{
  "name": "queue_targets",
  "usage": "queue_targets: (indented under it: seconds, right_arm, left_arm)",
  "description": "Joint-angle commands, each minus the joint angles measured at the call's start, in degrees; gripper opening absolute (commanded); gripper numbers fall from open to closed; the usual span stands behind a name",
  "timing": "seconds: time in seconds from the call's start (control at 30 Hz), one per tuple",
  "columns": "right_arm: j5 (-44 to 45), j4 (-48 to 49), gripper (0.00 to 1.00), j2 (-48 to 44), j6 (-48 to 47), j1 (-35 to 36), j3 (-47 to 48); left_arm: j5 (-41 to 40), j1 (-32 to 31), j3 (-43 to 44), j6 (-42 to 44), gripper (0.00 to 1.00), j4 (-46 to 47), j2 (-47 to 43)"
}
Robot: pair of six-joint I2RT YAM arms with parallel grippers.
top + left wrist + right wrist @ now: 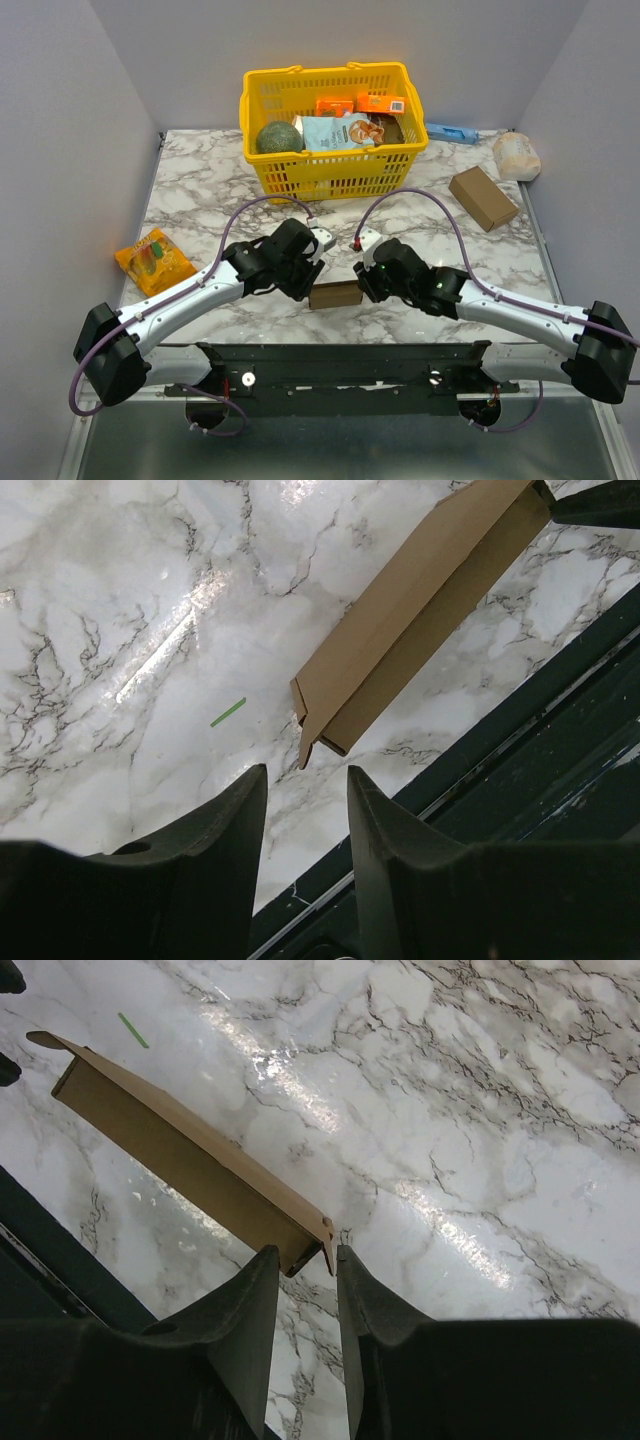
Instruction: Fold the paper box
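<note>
The paper box (335, 294) lies on the marble desk (200, 185) near its front edge, a long narrow brown piece stretched between the two arms (well in front of the yellow basket (330, 172)). The left end effector (305, 785) has its fingers apart and holds nothing, one end of the box just beyond their tips. At the other end, a corner flap reaches between the fingertips of the right end effector (305, 1260); whether they pinch it I cannot tell.
</note>
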Motion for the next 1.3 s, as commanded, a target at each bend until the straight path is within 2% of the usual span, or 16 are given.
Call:
queue_targets:
  seconds: [0.0, 0.47, 0.73, 0.87, 1.1, 1.27]
  right_arm:
    - [1.8, -0.4, 0.34, 0.9, -1.0, -0.2, 1.3]
    - [2.8, 0.8, 0.31, 1.9, -1.4, -0.2, 0.6]
    - [1.2, 1.4, 0.16, 1.6, -1.5, -0.2, 0.6]
    - [-0.3, 1.6, 0.11, 1.5, -1.2, -0.3, 0.7]
    - [-0.6, 1.7, 0.05, 1.4, -0.4, -0.2, 0.9]
    - [0.6, 1.8, 0.02, 0.6, 1.9, -0.2, 1.3]
  left_arm:
    - [-1.1, -0.4, 1.1, 0.3, 0.44, -0.9, 0.5]
    - [-1.3, -0.6, 1.1, 0.4, 0.29, -0.5, 1.0]
    - [-1.2, -0.7, 1.3, 0.2, 0.22, -0.3, 1.2]
    - [-1.1, -0.8, 1.4, -0.1, 0.2, -0.1, 1.6]
    - [-1.5, -1.2, 1.4, -1.8, 0.09, 0.7, 2.2]
    - [-3.4, -1.5, 2.4, -5.0, 0.05, 1.4, 2.4]
